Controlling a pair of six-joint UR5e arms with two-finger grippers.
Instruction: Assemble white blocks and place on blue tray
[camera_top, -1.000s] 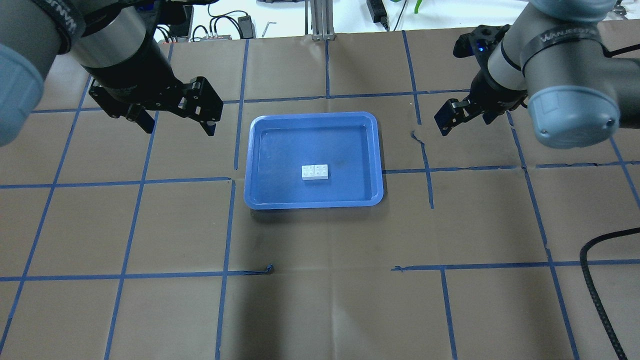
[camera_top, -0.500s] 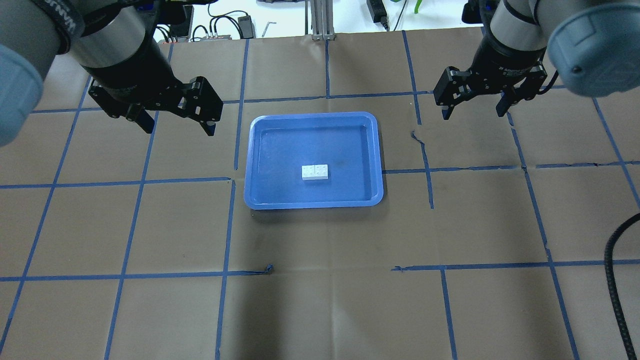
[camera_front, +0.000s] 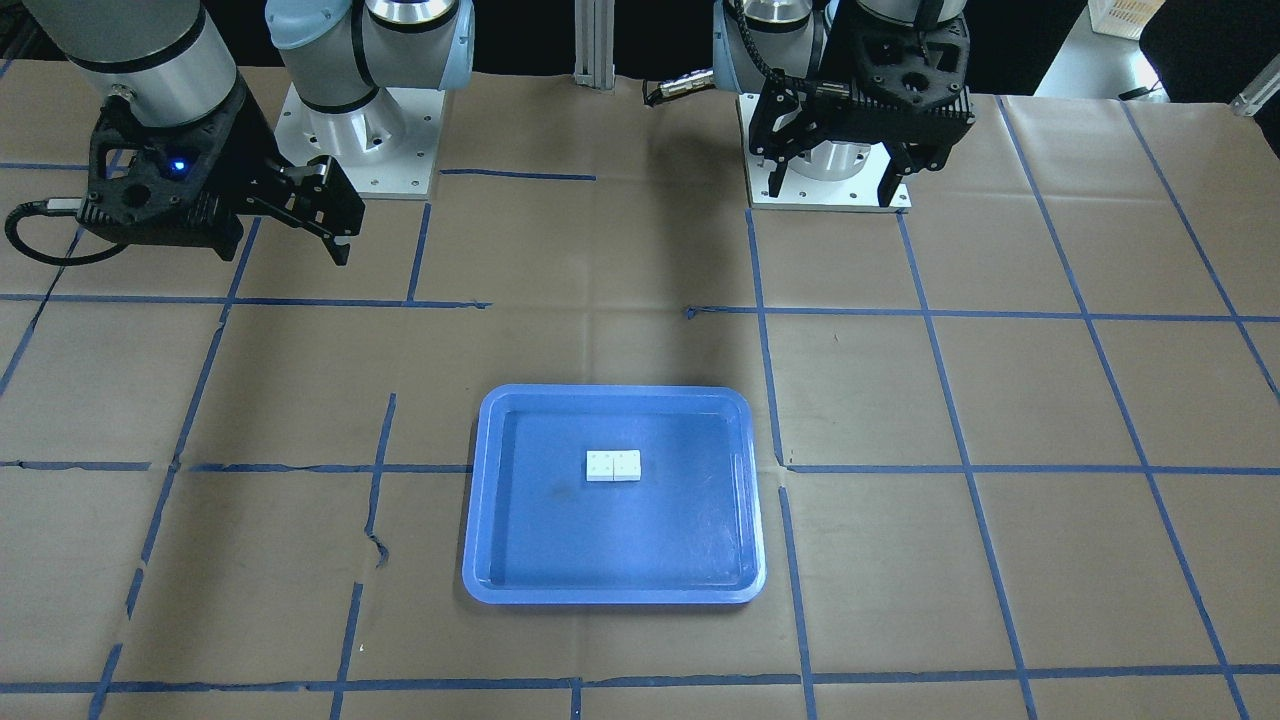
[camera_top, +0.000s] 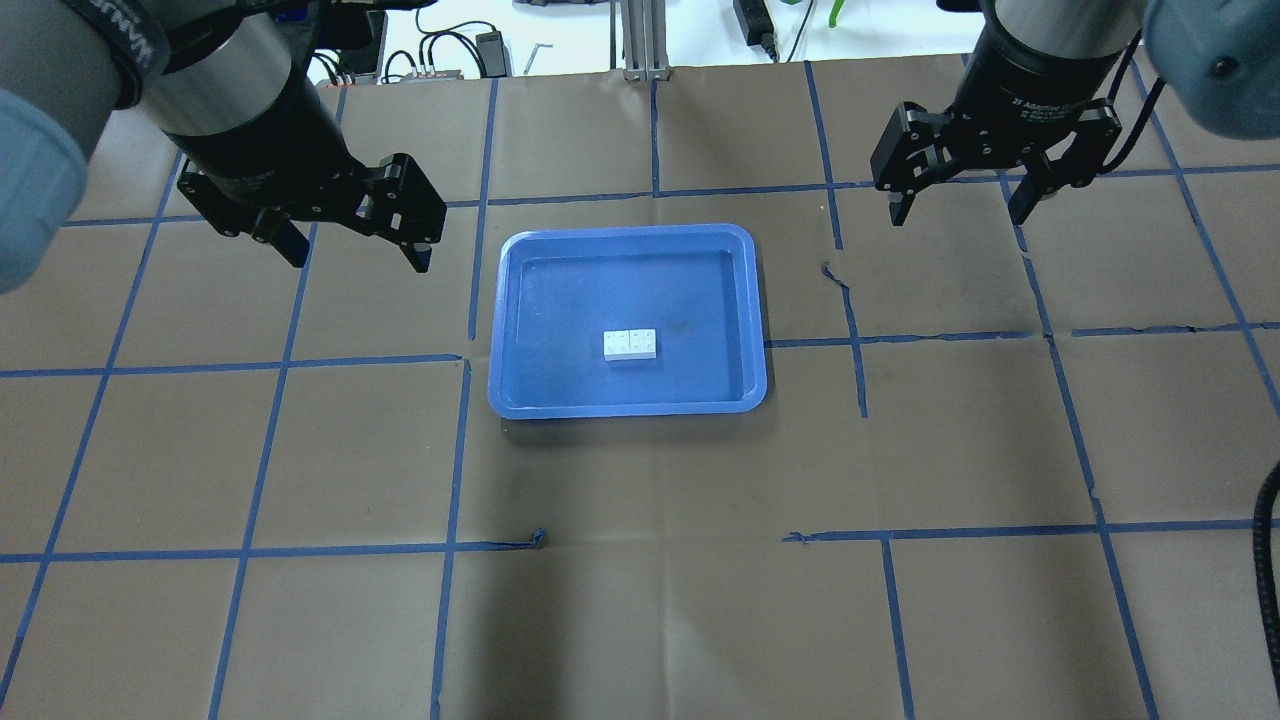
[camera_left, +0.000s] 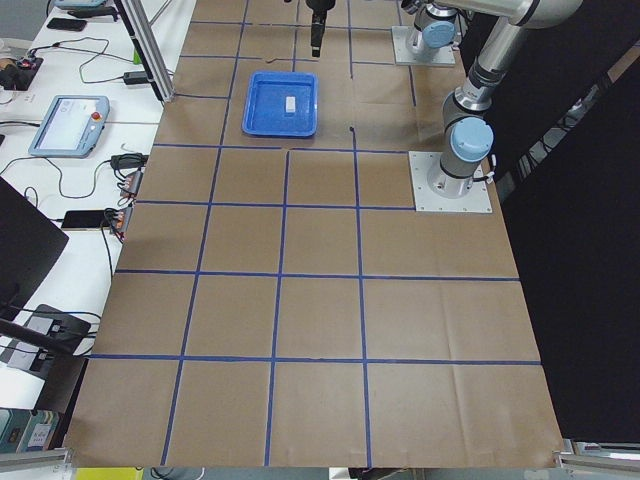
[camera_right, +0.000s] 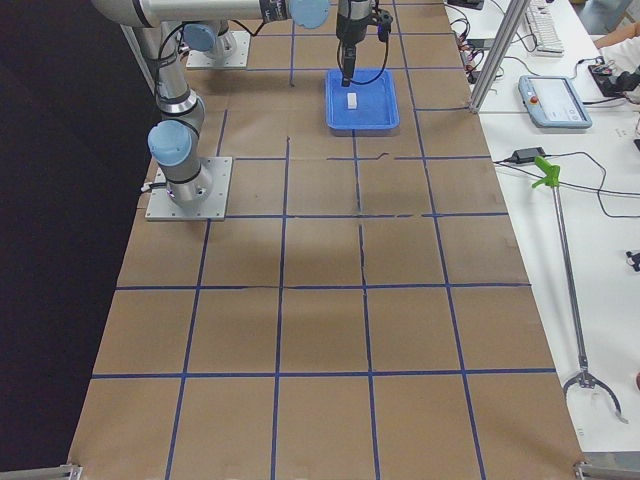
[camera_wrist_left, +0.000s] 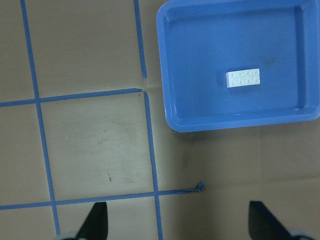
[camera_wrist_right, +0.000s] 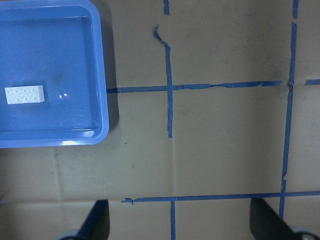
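Left fingers (camera_top: 415, 245): released and spread wide, with nothing between them. They hang above the desk (camera_top: 300, 450) on the left, just off the tray's far left corner and apart from it. In the left wrist view the two tips frame bare brown paper, with the tray at the upper right.

Blue tray (camera_top: 628, 408): it lies flat near the middle of the desk, long sides running left to right, between the two arms.

White blocks (camera_top: 630, 343): the two bricks are joined side by side in a short row, studs up. They rest on the tray floor near its middle, a little toward the near rim in the overhead view, clear of every wall and touched by neither arm.

Right fingers (camera_top: 897, 212): released and wide apart, gripping nothing. They hang above the desk to the right of the tray's far right corner. The right wrist view shows only paper and tape between the tips.

Desk cover: brown paper marked with a grid of blue tape lines (camera_top: 250, 552).
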